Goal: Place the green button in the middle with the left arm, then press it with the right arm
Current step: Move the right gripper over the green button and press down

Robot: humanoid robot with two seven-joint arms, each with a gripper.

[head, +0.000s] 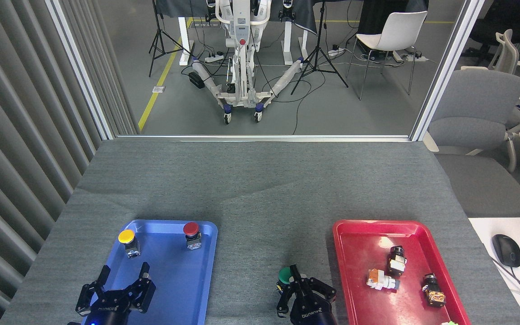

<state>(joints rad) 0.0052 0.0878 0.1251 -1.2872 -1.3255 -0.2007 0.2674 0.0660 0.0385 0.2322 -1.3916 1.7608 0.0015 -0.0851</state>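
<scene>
The right gripper [297,282] sits at the near edge of the desk [260,189], one finger reaching up over the green button [284,275] and the others folded in close — a narrow, poking set that holds nothing; whether the fingertip touches the cap I cannot tell. The button stands upright on the bare cloth between the two trays, so the placing looks done and the press is the step in hand. It is probably light and hard: a smooth domed cap on a short, narrow body, likely to tip or skid if pushed off-centre, so the push should come straight down on the cap's middle — and for any lifting, the squarer body below the cap is the better hold. The left gripper [116,293] hangs with fingers spread wide and empty over the near end of the blue tray [169,289]. That tray holds a yellow button [127,238] and a red button [191,230], both upright near its far rim. The red tray [355,243] holds a few small switch parts [388,271], some lying on their sides.
</scene>
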